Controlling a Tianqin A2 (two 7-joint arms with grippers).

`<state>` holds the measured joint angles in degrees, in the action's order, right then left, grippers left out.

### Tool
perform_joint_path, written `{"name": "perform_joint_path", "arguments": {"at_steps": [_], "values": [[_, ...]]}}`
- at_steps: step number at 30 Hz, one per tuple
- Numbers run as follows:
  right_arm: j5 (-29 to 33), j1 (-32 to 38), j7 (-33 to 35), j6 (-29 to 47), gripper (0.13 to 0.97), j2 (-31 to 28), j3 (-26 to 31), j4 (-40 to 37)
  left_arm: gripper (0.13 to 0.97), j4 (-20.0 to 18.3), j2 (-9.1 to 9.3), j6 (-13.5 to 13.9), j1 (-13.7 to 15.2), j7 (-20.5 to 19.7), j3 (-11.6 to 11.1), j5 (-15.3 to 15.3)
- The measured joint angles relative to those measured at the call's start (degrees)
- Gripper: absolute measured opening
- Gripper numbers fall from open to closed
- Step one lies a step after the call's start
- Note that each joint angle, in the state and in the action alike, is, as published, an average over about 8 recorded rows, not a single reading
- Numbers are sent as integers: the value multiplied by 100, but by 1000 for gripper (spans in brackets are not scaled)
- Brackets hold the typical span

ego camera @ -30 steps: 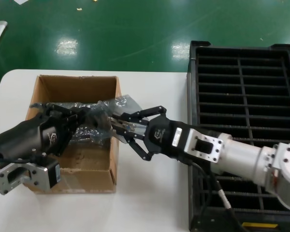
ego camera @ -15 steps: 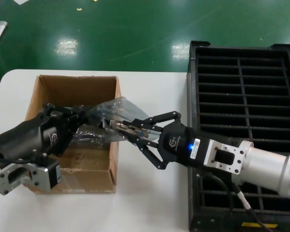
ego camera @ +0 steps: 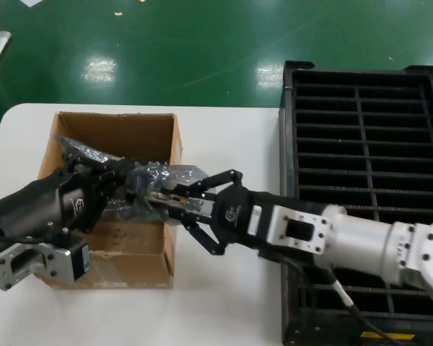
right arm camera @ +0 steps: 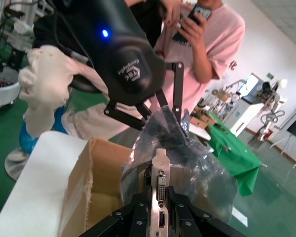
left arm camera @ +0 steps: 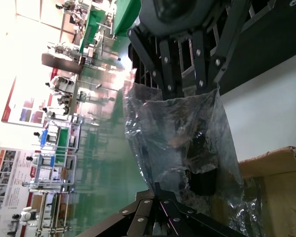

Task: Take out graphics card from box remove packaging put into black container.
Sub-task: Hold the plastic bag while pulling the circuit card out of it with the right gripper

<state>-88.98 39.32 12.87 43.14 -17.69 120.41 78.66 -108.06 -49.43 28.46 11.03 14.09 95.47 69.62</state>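
The graphics card (ego camera: 167, 197) is still partly inside its crinkly grey packaging (ego camera: 157, 175), held in the air over the right wall of the brown box (ego camera: 115, 126). My right gripper (ego camera: 182, 203) is shut on the card's silver end bracket (right arm camera: 159, 170), which pokes out of the bag. My left gripper (ego camera: 133, 186) is shut on the other end of the packaging (left arm camera: 187, 128), above the inside of the box. In the left wrist view my left gripper (left arm camera: 161, 190) pinches the bag's edge. The black container (ego camera: 361, 144) stands to the right.
The box sits on a white table (ego camera: 224, 303), with bare tabletop between it and the black container. Green floor (ego camera: 166, 43) lies beyond the table's far edge. A person in a pink shirt (right arm camera: 212, 44) stands behind the robot.
My right gripper pulled the card to the right, then moved back left toward the box. The packaging has bunched up between the two grippers. The left arm has stayed put.
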Motion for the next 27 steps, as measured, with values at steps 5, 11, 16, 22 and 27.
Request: {"name": "perform_joint_path", "arguments": {"at_steps": [5,11,16,22,27], "values": [[358,191,-363,-99,185,120,160,-15,138,0,0,0,0,0,0,0],[640,215,-731,-188,185,63,189,239,138,-1,0,0,0,0,0,0],[854,87,-1078,-259,185,-124,120,598,138,-1,0,0,0,0,0,0],[969,-91,-1308,-310,185,-384,-12,953,138,-1,0,0,0,0,0,0],[961,-182,-1344,-314,185,-539,-93,1134,138,0,0,0,0,0,0,0]]}}
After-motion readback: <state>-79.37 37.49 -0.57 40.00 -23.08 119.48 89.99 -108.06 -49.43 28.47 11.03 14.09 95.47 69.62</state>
